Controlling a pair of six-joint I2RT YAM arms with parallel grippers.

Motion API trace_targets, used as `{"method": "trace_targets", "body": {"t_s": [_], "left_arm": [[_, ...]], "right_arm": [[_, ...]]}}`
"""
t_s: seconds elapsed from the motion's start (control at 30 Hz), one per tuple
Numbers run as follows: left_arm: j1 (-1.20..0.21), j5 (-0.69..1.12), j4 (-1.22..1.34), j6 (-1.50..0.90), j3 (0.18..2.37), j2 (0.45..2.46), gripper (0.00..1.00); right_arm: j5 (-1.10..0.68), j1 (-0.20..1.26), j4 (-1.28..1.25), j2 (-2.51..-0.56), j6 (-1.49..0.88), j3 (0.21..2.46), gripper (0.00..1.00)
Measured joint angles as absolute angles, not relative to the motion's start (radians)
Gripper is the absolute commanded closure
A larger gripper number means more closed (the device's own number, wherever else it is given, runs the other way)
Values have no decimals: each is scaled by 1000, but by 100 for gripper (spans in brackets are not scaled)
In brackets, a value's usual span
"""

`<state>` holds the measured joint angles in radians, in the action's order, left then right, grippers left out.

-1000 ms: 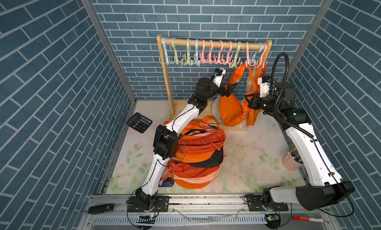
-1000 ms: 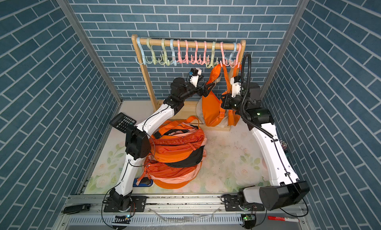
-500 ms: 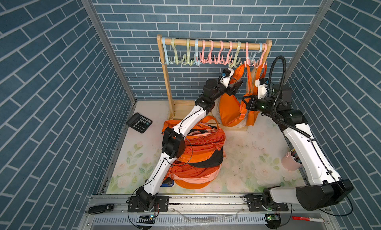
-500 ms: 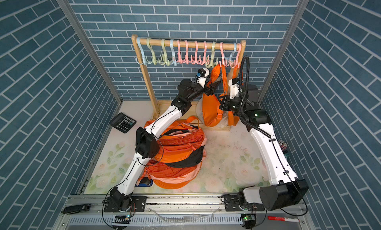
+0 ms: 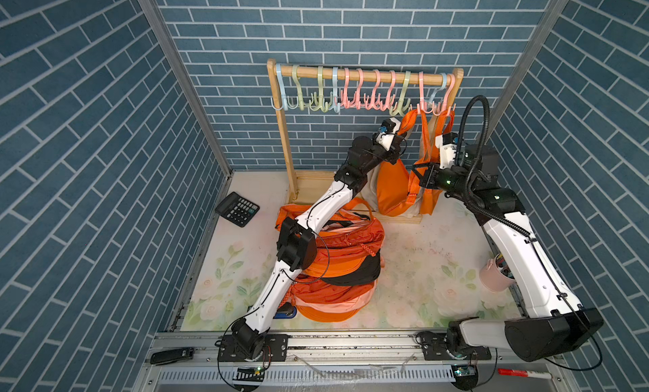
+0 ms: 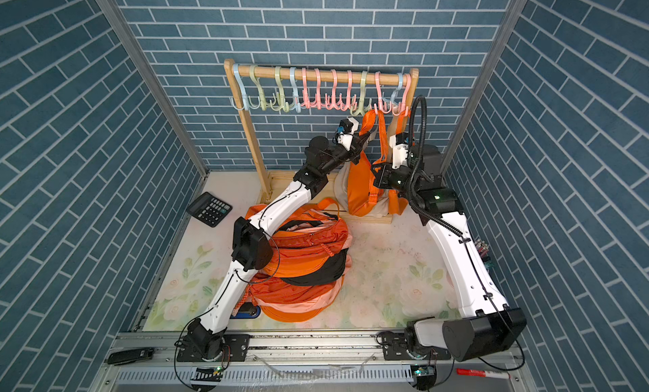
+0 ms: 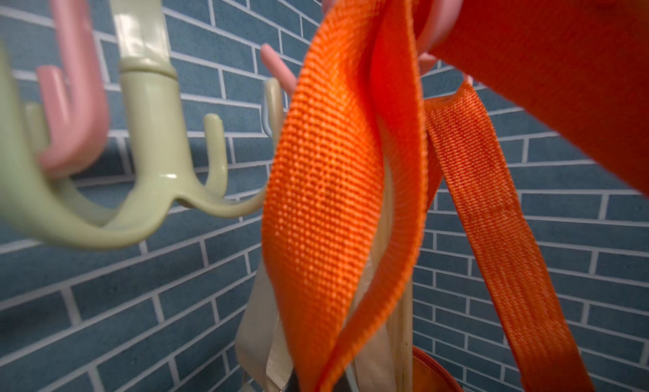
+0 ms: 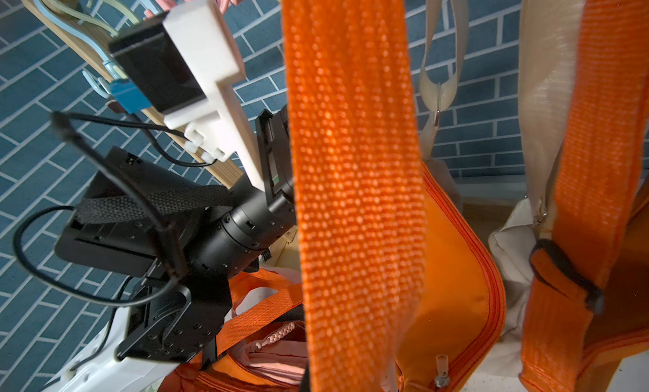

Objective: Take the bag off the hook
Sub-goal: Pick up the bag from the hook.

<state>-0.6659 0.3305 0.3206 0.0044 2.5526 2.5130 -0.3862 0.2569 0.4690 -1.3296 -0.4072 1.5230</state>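
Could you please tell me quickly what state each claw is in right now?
Left claw: closed on an orange bag strap.
Right claw: closed on an orange strap, lower down.

1. pale tabletop (image 5: 421, 267), printed with faded flowers and leaves.
2. black calculator (image 5: 237, 209) flat near the far left corner.
3. pile of orange bags (image 5: 342, 263) mid-surface, with a blue object (image 5: 284, 313) tucked at its near edge.
4. wooden rack (image 5: 286, 154) standing along the far edge.
5. pink cup (image 5: 493, 276) by the right edge.
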Motion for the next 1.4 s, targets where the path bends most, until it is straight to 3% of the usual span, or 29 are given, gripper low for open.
{"method": "trace_targets", "body": {"t_s": [0.57, 1.17, 1.4], "left_arm": [[-666, 331, 349, 6, 2349, 2335, 100], [-653, 331, 249, 9, 2424, 2298, 100], [-652, 320, 174, 28, 2318, 2168, 100]], "right_arm": [[-389, 254, 475, -1441, -415, 1652, 100], [-397, 197, 552, -1586, -414, 1943, 100], [-402, 195, 600, -1574, -412, 2003, 100]]}}
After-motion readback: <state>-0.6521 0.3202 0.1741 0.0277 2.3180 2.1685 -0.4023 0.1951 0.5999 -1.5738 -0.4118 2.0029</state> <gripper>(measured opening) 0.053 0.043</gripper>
